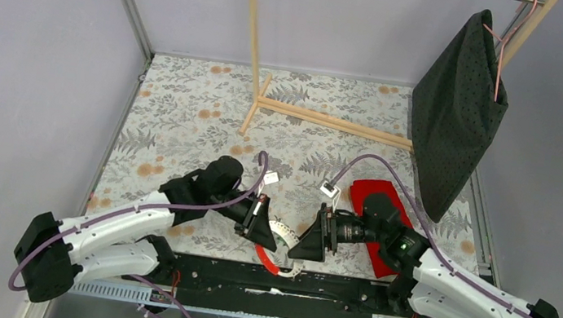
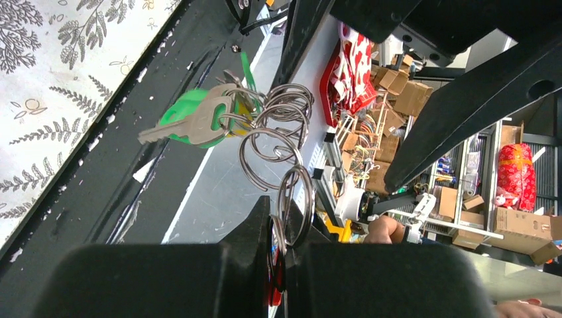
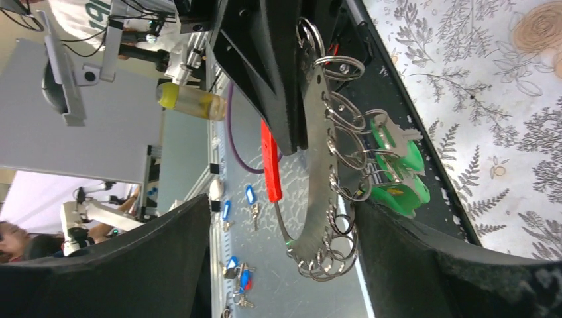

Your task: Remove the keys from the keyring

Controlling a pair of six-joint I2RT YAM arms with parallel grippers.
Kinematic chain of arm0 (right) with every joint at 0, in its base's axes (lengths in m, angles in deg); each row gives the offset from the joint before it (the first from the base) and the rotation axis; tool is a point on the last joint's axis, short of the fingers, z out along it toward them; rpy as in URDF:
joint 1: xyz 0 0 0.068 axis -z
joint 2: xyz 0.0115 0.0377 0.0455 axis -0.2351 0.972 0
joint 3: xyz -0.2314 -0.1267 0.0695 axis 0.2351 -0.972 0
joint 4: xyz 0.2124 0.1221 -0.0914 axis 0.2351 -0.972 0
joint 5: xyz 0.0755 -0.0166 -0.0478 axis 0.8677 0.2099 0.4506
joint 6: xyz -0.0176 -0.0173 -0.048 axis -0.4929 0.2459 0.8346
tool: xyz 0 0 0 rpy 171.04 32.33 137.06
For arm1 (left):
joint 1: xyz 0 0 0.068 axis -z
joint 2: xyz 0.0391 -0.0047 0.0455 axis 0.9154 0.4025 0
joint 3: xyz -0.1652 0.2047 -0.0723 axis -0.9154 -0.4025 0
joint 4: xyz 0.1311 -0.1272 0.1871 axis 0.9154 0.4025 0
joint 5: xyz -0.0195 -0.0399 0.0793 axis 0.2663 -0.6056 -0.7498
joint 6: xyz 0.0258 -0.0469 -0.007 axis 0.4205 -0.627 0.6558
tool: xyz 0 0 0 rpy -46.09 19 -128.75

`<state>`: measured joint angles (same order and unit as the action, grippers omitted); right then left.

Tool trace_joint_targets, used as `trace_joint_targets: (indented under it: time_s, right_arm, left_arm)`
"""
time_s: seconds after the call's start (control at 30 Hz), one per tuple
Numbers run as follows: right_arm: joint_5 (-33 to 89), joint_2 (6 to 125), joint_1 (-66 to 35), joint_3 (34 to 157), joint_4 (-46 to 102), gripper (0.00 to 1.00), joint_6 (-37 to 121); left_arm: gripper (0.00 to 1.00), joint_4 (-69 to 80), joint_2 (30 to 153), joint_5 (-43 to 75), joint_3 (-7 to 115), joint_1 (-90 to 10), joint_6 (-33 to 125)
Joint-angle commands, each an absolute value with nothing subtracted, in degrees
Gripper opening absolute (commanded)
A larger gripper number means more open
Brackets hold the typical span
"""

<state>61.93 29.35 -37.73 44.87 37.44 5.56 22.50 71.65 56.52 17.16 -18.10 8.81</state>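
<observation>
The left gripper point(image 2: 278, 248) is clamped fully down on the keyring point(image 3: 313, 159) and holds it in the air over the near edge of the table point(image 1: 185, 113), between the two arms. The right gripper point(image 3: 285, 215) stands wide apart, straddling the ring's flat band and holding nothing. The green-headed keys point(image 3: 397, 175) hang from small split rings point(image 2: 278, 129) just beside one of its fingers. A few blue-tagged keys point(image 3: 248, 195) lie loose on the surface below.

Hazards:
- Closing here would likely pinch the band or several split rings at once — not one key.
- A pull against the left clamp's narrow hold could twist the keyring out of the jaws.
- The cluster hangs loose — a key may slip aside as the fingers close.
</observation>
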Motion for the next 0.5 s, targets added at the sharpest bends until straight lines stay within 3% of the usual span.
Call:
trace_joint_targets:
  time_s: [0.0,0.23,0.33,0.47]
  right_arm:
    - [66.24,30.67,-38.04,43.27,46.60,0.82,0.95]
    - [68.03,33.03,-38.08,42.74,50.11,0.72,-0.70]
    - [68.37,34.68,-38.08,42.46,52.58,0.60,-2.28]
    - [68.31,36.66,-38.06,41.88,54.63,0.34,-4.02]
  left_arm:
    - [0.00,16.14,72.82,56.68,18.30,-17.67,8.91]
    - [0.00,15.83,74.30,57.19,19.54,-17.32,10.20]
    - [0.00,15.83,74.49,57.10,19.99,-17.01,10.41]
    - [0.00,15.83,74.34,56.56,20.21,-16.87,10.20]
